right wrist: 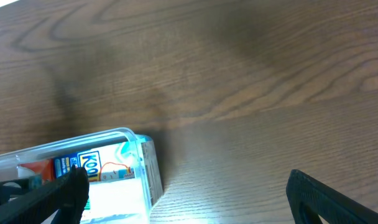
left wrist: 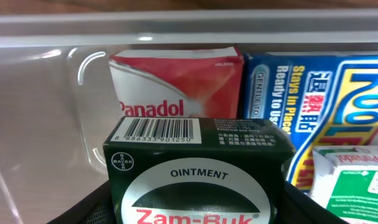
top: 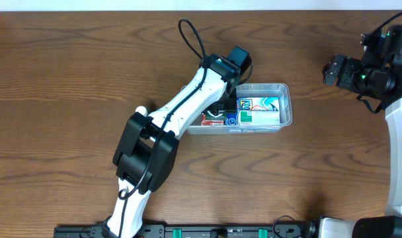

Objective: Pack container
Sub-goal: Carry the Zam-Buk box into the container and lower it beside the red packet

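I am reaching my left arm across the wooden table into the container, which is lying about midway between the table's far and near edges and somewhat toward its right edge. My left pincer is standing about half closed, and I am gripping a dark green Zam-Buk ointment box with it. One dark finger is pressing each side of the box, label face up, low inside the tub near its left end. Just beyond that box, a red Panadol box is sitting against the container's clear wall. A blue Kool fever-patch box is lying right beside it, the two touching along their sides. A green-and-white Panadol box is resting beside the blue one, close to the box I am holding. I cannot tell whether the ointment box is touching the container's floor. My right pincer is hanging near the table's right edge, toward the far right corner and apart from the container. Its jaws are standing as wide as they go, with nothing but bare wood between them. From that wrist I am seeing only the container's rounded right end.
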You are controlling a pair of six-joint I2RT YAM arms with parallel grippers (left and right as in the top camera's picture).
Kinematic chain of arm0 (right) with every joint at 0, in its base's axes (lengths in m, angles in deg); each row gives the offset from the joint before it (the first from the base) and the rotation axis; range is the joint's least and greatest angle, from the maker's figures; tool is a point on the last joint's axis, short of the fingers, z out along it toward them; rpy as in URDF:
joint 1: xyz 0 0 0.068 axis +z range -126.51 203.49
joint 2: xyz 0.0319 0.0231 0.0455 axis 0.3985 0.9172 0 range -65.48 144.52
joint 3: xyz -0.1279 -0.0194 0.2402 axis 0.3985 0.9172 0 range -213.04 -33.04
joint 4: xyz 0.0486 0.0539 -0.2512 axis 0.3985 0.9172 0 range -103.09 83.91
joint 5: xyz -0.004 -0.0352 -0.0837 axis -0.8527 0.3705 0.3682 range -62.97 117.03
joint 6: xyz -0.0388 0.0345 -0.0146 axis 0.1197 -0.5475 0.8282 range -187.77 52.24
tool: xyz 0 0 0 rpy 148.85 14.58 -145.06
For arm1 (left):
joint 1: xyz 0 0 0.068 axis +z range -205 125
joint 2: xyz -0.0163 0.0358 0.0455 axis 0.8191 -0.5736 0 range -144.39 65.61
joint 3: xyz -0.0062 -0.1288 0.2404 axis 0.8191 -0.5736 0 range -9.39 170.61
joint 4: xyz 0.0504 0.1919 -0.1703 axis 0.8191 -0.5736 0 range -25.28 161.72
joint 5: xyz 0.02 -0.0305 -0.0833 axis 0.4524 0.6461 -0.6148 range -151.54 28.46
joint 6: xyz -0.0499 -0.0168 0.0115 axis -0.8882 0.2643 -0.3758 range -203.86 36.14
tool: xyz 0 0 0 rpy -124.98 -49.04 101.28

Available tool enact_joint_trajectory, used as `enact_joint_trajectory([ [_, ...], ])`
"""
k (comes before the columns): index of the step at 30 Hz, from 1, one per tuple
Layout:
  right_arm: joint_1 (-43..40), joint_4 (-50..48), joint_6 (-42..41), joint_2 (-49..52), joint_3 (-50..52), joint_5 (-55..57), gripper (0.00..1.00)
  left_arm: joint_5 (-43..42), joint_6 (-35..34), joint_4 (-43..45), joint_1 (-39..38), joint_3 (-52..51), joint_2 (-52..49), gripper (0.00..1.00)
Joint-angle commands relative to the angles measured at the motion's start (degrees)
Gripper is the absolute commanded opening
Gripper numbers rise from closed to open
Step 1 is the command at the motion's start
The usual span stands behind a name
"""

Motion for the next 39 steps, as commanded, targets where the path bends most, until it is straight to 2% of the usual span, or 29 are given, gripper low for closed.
enact_joint_trajectory([
  [1,-0.4,0.1,-0.6,0.3,-0.1,0.0,0.99,1.3,-1.2,1.3,0.2,-0.9,-0.8,0.63],
  [31,-0.4,0.0,-0.6,0.3,-0.1,0.0,0.99,1.3,-1.2,3.6,1.7,-2.9,-0.8,0.65],
  [32,-0.4,0.0,-0.6,0.3,-0.1,0.0,0.99,1.3,-1.1,3.6,1.7,-2.9,-0.8,0.66],
  [34,-0.4,0.0,-0.6,0.3,-0.1,0.0,0.99,1.3,-1.2,3.6,1.6,-2.9,-0.8,0.73],
  [39,-0.4,0.0,-0.6,0.3,-0.1,0.0,0.99,1.1,-1.1,3.6,1.6,-2.9,-0.8,0.78],
])
